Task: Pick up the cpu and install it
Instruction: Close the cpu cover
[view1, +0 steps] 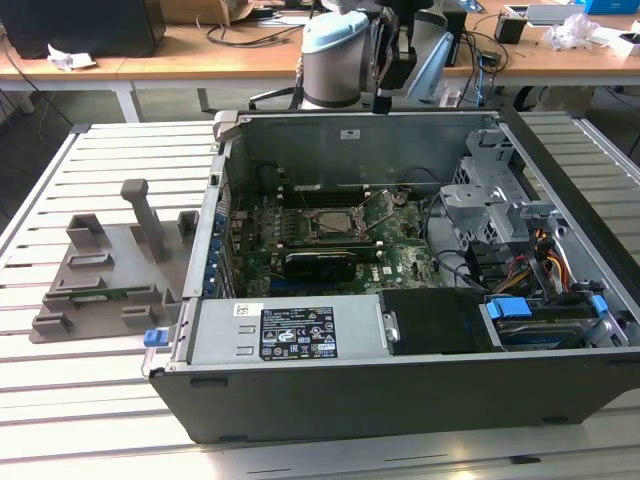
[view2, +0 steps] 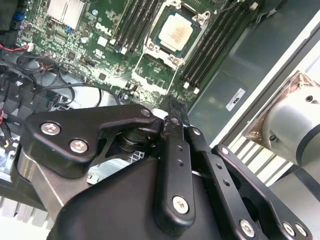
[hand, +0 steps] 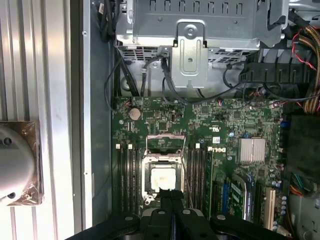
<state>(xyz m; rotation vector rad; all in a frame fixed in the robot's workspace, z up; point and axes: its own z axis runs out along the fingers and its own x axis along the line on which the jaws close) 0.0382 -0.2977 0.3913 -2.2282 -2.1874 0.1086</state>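
The cpu (view1: 328, 222) lies flat in the socket on the green motherboard inside the open computer case. Its silver top also shows in both wrist views (view2: 176, 31) (hand: 163, 178), ringed by the metal socket frame (hand: 165, 145), whose plate stands folded open beside it. My gripper (view1: 383, 100) hangs above the case's back wall, well clear of the board. Both wrist views show its black fingers pressed together with nothing between them (view2: 175, 106) (hand: 171, 194). In the first wrist view the fingertips sit just over the near edge of the cpu.
A grey fixture plate with upright posts (view1: 110, 270) lies on the slatted table at the exterior view's left. Inside the case stand a metal drive cage (view1: 480, 200), cables and a black box (view1: 435, 320). The arm's round grey body (hand: 15, 165) stands outside the case wall.
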